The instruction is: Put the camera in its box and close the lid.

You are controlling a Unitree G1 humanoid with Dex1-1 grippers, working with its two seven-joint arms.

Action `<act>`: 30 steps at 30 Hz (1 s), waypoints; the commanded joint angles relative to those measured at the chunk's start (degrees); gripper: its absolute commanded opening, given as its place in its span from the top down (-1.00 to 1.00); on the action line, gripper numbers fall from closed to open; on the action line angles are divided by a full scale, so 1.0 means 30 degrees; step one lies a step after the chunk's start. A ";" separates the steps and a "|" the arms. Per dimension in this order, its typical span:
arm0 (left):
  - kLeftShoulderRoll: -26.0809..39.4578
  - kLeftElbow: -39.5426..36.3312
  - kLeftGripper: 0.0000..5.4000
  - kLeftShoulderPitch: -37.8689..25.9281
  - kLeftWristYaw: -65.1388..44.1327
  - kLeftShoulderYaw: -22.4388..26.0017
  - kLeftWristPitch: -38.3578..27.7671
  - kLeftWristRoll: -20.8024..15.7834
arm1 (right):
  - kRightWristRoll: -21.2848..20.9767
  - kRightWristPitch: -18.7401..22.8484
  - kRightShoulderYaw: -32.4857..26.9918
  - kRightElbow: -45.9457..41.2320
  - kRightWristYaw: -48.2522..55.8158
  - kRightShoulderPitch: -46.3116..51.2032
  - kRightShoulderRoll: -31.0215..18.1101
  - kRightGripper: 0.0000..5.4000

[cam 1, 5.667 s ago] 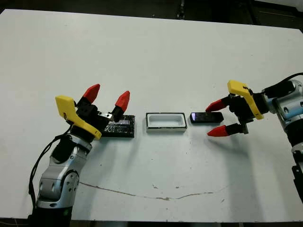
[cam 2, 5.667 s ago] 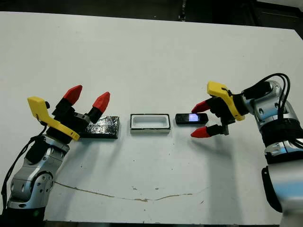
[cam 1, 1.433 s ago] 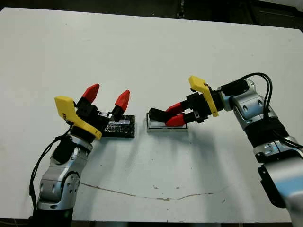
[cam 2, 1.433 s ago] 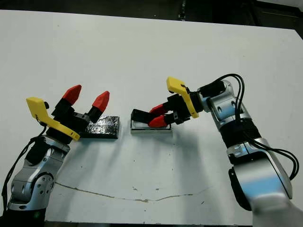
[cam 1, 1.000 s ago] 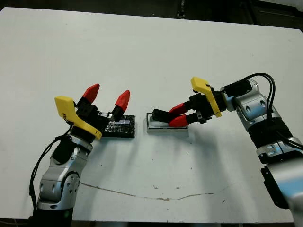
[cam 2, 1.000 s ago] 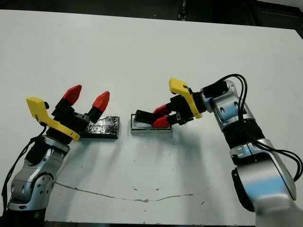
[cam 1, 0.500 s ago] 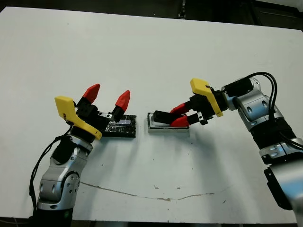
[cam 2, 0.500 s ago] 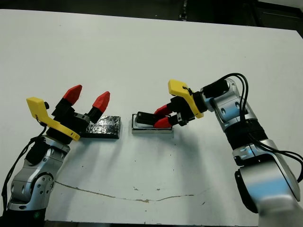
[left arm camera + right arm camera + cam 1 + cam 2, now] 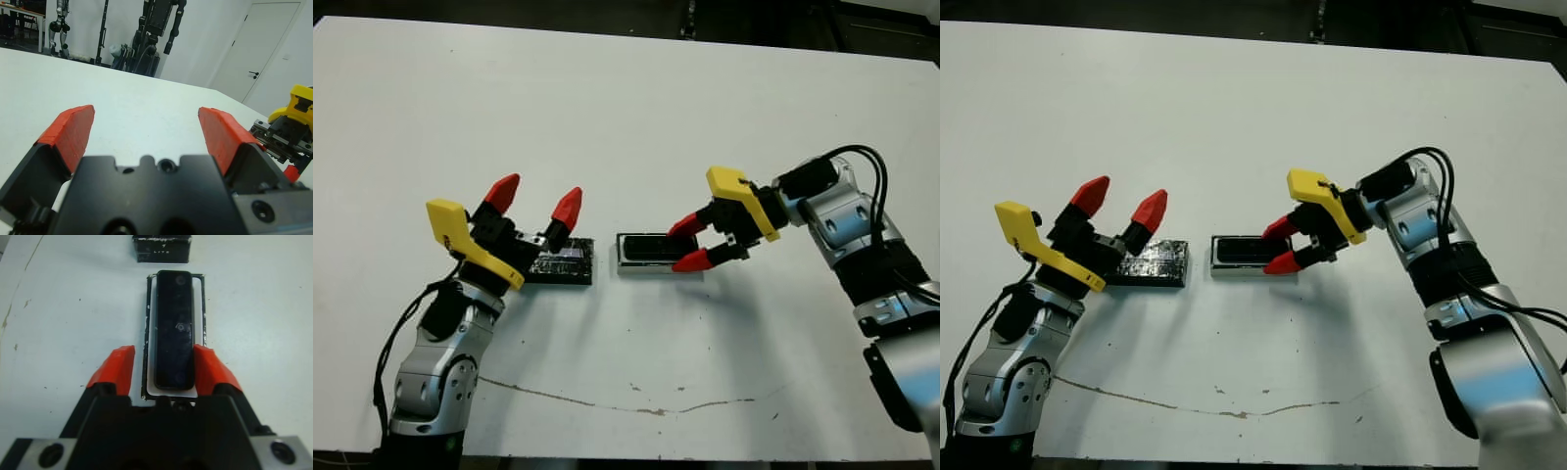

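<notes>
Camera (image 9: 655, 251) lies seated in the box (image 9: 623, 262) in the left eye view, long axis running left to right across the table (image 9: 636, 108). Right gripper (image 9: 689, 244) sits at the box's right end, fingers apart, clamped on nothing. Lid (image 9: 564, 265) lies flat just left of the box, a narrow gap between them. Left gripper (image 9: 534, 208) hovers over the lid's left part, fingers apart; it is judged the nearer arm for the lid. Open table surrounds the box on all other sides.

Left wrist view: fingers (image 9: 71, 129) spread wide, nothing between.

Right wrist view: camera fills the box lengthwise, red fingers (image 9: 117, 367) flanking its near end without gripping.
</notes>
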 commanded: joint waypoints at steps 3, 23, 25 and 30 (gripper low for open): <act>0.0143 0.0176 -1.00 0.0266 -0.0172 0.0027 -0.0114 0.0091 | -0.0309 0.0254 0.0034 -0.0262 -0.0010 0.0352 -0.0692 -0.46; 0.0179 -0.0074 -1.00 0.0165 0.0069 0.0007 0.0207 0.0102 | 0.2739 0.3669 -0.3709 -0.5471 -0.1438 0.1881 -0.3012 -0.99; 0.0190 -0.0041 -1.00 0.0163 0.0075 0.0009 0.0142 0.0164 | 0.3449 0.3625 -0.4704 -0.6020 -0.2213 0.2491 -0.3029 -0.99; 0.0398 -0.0051 -1.00 0.0085 0.0010 0.0069 0.0098 0.0294 | 0.5915 0.6087 -0.8993 -1.0880 -0.7674 0.6540 -0.2191 -0.97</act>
